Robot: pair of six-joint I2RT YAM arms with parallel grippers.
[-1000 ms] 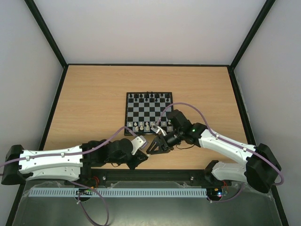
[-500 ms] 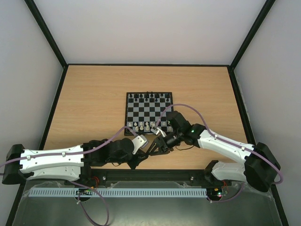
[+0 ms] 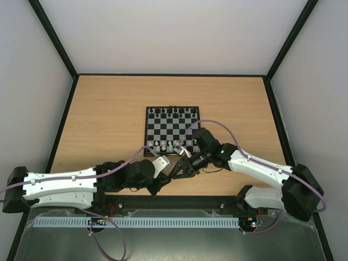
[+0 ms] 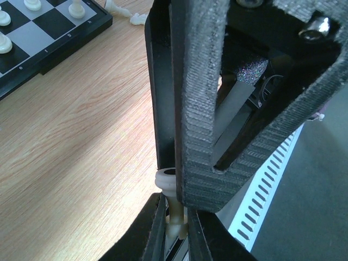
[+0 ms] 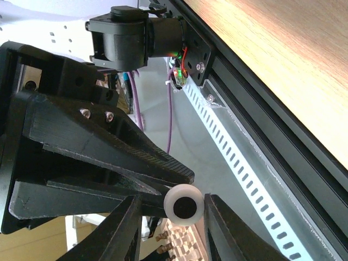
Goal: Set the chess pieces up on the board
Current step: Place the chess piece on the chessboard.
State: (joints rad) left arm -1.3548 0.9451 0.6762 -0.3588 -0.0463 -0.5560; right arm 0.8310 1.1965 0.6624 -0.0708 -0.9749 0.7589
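A robot lab cell: a wooden table (image 3: 109,119) boxed in by white panels (image 3: 174,32) on black framing (image 3: 54,38), left arm (image 3: 60,185) and right arm (image 3: 261,168) bolted to a rail (image 3: 179,202), a slotted cable duct (image 3: 136,222), and loose purple cable (image 5: 169,119).

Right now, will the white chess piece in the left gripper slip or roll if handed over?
Probably light and stiff: the white chess piece is tiny plastic. It may slip, since the left gripper pinches only its thin stem. Dropped, its round base might roll.
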